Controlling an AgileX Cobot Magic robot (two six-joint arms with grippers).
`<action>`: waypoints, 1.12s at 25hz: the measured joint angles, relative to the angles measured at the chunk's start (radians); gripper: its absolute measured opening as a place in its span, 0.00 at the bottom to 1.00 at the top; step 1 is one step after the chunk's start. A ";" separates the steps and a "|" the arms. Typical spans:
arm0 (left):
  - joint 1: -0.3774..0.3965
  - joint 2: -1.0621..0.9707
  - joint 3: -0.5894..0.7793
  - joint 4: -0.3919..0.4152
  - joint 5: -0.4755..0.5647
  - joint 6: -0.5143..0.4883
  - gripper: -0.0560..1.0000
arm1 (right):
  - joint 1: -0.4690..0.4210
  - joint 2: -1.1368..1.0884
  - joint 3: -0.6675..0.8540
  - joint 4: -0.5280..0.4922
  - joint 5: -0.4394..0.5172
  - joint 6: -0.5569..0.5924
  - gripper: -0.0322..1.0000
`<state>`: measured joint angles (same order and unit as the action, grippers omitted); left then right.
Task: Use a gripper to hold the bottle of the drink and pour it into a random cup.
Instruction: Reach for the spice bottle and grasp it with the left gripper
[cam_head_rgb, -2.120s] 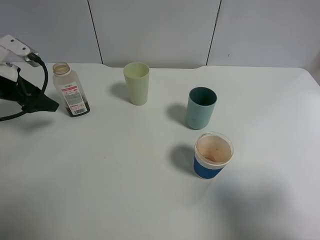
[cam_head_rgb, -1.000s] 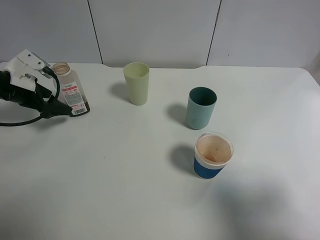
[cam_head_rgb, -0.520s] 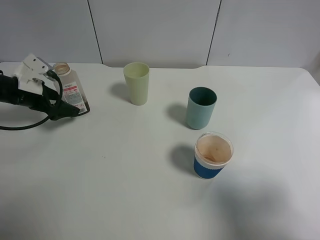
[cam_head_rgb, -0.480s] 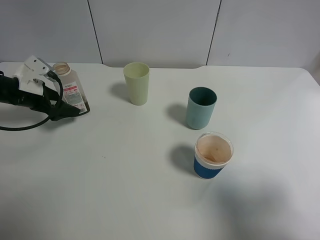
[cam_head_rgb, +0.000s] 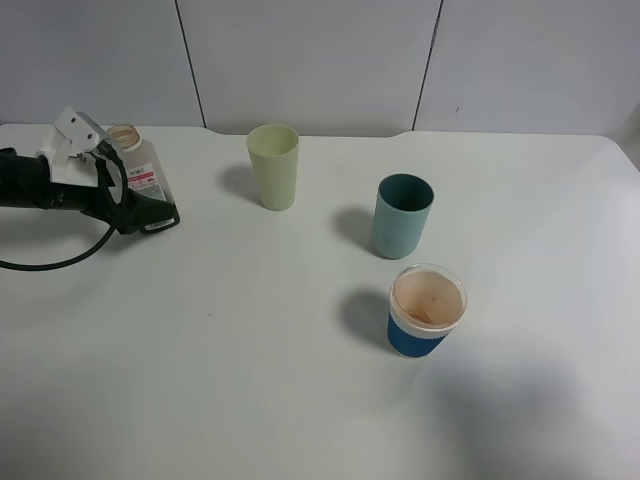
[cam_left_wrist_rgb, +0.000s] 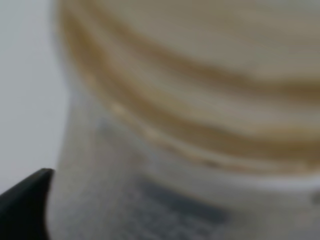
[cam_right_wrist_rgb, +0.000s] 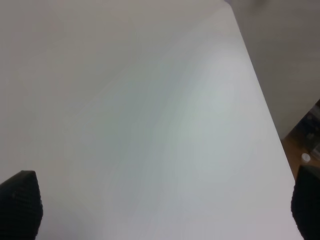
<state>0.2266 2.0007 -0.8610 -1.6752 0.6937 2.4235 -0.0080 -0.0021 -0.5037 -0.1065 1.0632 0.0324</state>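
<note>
bottle of the drink (cam_head_rgb: 141, 178): small clear plastic one, no cap, white label with a pink band. It stands upright at about 10 o'clock on the white table (cam_head_rgb: 250, 390). The bottom is hidden behind a black finger (cam_head_rgb: 160, 214), so no idea how much is in it.
left gripper (cam_head_rgb: 148, 207): reaches in from the 9 o'clock edge with its jaws spread as wide as they go, and it isn't gripping anything as far as I can see. One finger crosses the front of the bottle's base. The wrist view is just a blurry tan neck right up close, so the bottle looks to sit between the fingers.
right gripper (cam_right_wrist_rgb: 162, 205): only shows in its own wrist view, fingertips far apart over bare table, holding nothing.
cup (cam_head_rgb: 273, 166): tall pale yellow-green tumbler, upright, at 3 o'clock from the bottle and well apart. Can't see inside.
teal cup (cam_head_rgb: 402, 216): at 4 o'clock from the tumbler. Inside is dark, can't tell what's in it.
blue-sleeved white cup (cam_head_rgb: 427, 311): between 5 and 6 o'clock from the teal one. Pinkish-tan inside, with a darker smear low down.
count: 1 bottle, 3 cups, 2 grippers.
</note>
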 joint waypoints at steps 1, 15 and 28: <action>0.000 0.002 0.000 -0.013 0.000 0.012 0.98 | 0.000 0.000 0.000 0.000 0.000 0.000 0.99; 0.000 0.069 -0.001 -0.056 0.080 0.073 0.88 | 0.000 0.000 0.000 0.000 0.000 0.000 0.99; 0.000 0.069 -0.001 -0.059 0.088 0.074 0.36 | 0.000 0.000 0.000 0.000 0.000 0.000 0.99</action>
<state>0.2266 2.0701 -0.8619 -1.7342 0.7820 2.4978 -0.0080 -0.0021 -0.5037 -0.1065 1.0632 0.0324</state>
